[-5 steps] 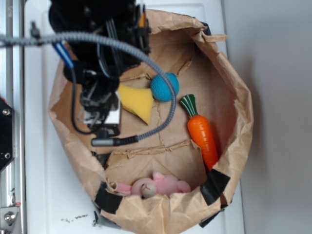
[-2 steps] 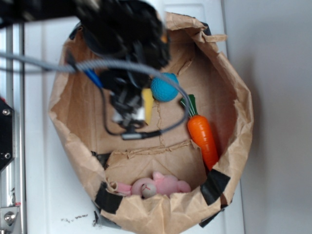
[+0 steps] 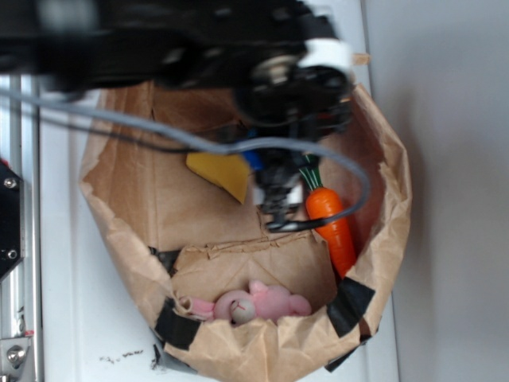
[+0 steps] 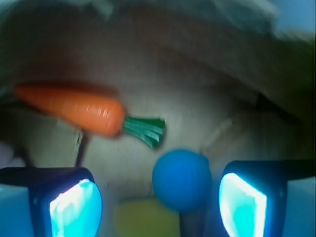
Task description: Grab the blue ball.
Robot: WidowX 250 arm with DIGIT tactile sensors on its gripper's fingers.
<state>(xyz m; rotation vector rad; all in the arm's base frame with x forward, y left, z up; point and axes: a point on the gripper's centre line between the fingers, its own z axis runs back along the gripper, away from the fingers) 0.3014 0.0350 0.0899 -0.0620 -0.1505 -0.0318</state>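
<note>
While the gripper [image 4: 158, 205] stands wide, the blue ball [image 4: 181, 179] sits between its fingers [image 4: 242, 203], nearer the right one. The carrot toy [image 4: 74, 108] lies at ten o'clock from the ball.

Arm [image 3: 159, 44]: black, blurred, crossing the top of the exterior view.
Wrist housing [image 3: 290, 79]: black, rounded, with a white block [image 3: 324, 54] at its upper right.
Cable [image 3: 143, 127]: grey, ribbed, looping under the wrist.
Blue part [image 3: 253, 157]: small, just beneath the housing.
Gripper [image 4: 158, 202]: two dark fingers [image 4: 54, 197], each with a glowing cyan-white inner pad [image 4: 76, 210].
</note>
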